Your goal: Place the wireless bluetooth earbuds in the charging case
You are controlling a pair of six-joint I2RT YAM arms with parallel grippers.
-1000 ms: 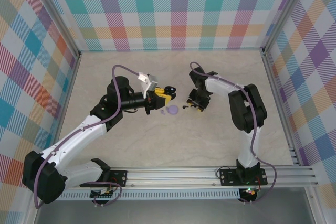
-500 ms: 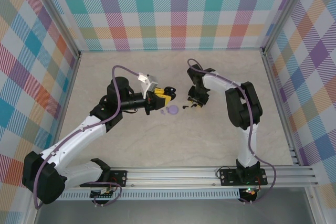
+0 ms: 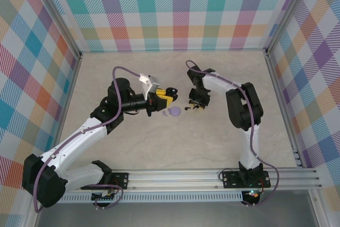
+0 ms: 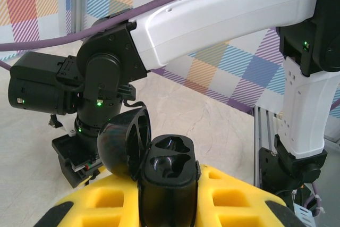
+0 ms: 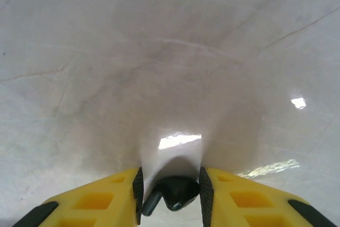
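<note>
left gripper (image 3: 170,94): mid-table, left of centre, pointing right. Jaws clamped on the charging case (image 4: 169,176), which is held clear of the table (image 3: 212,147).
charging case: black, not lavender. Body is pinched between the yellow fingers (image 4: 106,206).
lid (image 4: 125,141): hinged open, standing tilted at the case's left in the left wrist view.
wells (image 4: 170,155): two earbud-shaped recesses facing up, both empty.
right gripper (image 3: 197,104): just right of the left gripper, pointing down at the table. Jaws closed in on an earbud (image 5: 178,191).
earbud: black and curved, low between the two dark pads (image 5: 138,190) in the right wrist view. The right pad touches it and its thin end reaches toward the left pad. It is at the table surface; cannot tell whether it is lifted.
second earbud (image 3: 186,108): tiny black bit on the table, between the lavender disc (image 3: 173,111) and the right gripper. Too small for detail.
lavender disc: flat on the table, just on the near side of the left gripper's tip, apart from the case.
lavender piece (image 3: 163,113): smaller, just left of the disc.
case vs right gripper: near each other, not touching.
right arm (image 4: 223,9): in the left wrist view its white link crosses above the case, and its dark wrist with green lights sits behind the lid.
</note>
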